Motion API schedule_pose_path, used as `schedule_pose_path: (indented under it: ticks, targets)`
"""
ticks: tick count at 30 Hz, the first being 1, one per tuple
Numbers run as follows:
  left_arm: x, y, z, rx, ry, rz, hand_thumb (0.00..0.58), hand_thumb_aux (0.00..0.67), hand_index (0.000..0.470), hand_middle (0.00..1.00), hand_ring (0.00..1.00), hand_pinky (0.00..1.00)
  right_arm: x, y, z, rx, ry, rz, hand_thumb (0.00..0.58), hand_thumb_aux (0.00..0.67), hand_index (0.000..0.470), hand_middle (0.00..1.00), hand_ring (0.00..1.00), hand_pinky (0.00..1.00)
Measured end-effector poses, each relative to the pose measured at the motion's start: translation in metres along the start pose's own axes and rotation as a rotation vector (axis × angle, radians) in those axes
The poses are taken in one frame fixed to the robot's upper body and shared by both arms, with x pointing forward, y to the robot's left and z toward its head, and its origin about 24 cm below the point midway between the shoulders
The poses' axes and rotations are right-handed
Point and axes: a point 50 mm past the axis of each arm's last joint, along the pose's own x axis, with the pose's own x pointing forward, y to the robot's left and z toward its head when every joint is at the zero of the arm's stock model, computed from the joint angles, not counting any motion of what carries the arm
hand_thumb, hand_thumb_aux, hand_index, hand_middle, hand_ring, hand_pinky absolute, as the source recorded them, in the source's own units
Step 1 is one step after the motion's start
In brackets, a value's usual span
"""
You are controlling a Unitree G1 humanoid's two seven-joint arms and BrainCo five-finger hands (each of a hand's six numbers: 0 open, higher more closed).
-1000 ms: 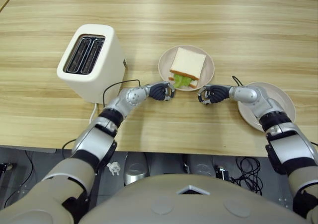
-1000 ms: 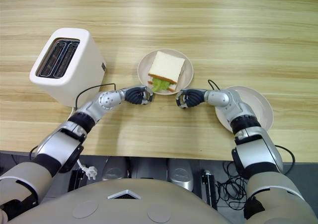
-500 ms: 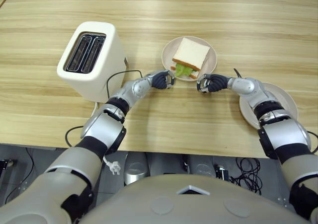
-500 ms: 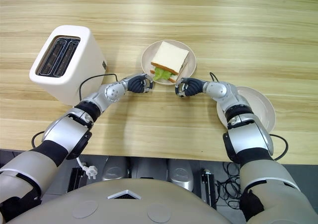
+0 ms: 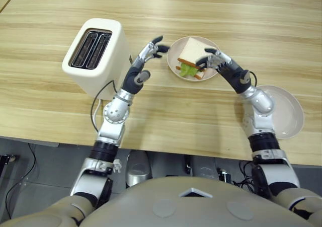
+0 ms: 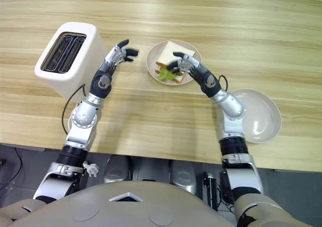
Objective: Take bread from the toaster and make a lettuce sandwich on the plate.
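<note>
A sandwich (image 5: pixel 194 52) of white bread with green lettuce (image 5: pixel 187 70) sticking out at its near edge lies on a beige plate (image 5: pixel 174 52). The cream toaster (image 5: pixel 95 56) stands to the left, both slots dark with no bread showing. My left hand (image 5: pixel 145 61) is raised between toaster and plate, fingers spread and holding nothing. My right hand (image 5: pixel 220 66) hovers at the plate's right side, fingers open, tips well above the sandwich.
A second beige plate (image 5: pixel 287 117), bare, sits near the table's front edge on the right, under my right forearm. The toaster's white cord (image 5: pixel 95 103) runs down over the table's front edge. Bare wood stretches behind the plates.
Both arms have lifted off the table and both hands have gone from curled to spread open. The camera has shifted a little; the sandwich and its plate have been pushed back a little, the second plate and toaster keep their places.
</note>
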Motion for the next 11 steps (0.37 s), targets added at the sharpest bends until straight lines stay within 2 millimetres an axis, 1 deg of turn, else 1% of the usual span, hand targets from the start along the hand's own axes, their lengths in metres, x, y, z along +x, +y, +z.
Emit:
schedule_pose_path:
  ticks: [2,5,6,9,11]
  targets:
    - [0.001,-0.003,-0.003,-0.05,0.027,0.05,0.0,0.0,0.0,0.0,0.0,0.0,0.009,0.006,-0.005,0.029,-0.029,-0.096,0.0,0.0,0.0,0.0,0.0,0.0]
    - [0.003,-0.003,-0.005,-0.091,0.039,0.087,0.0,0.0,0.0,0.0,0.0,0.0,0.01,0.011,-0.011,0.028,-0.026,-0.185,0.0,0.0,0.0,0.0,0.0,0.0]
    - [0.003,-0.002,-0.005,-0.094,0.04,0.1,0.0,0.0,0.0,0.0,0.0,0.0,0.011,0.013,-0.014,0.029,-0.032,-0.243,0.0,0.0,0.0,0.0,0.0,0.0]
    - [0.003,0.001,-0.006,-0.097,0.046,0.134,0.0,0.0,0.0,0.0,0.0,0.0,0.015,0.018,-0.017,0.022,-0.053,-0.34,0.0,0.0,0.0,0.0,0.0,0.0]
    - [0.002,0.002,-0.008,-0.101,0.057,0.152,0.0,0.0,0.0,0.0,0.0,0.0,0.016,0.02,-0.018,-0.015,-0.055,-0.385,0.0,0.0,0.0,0.0,0.0,0.0]
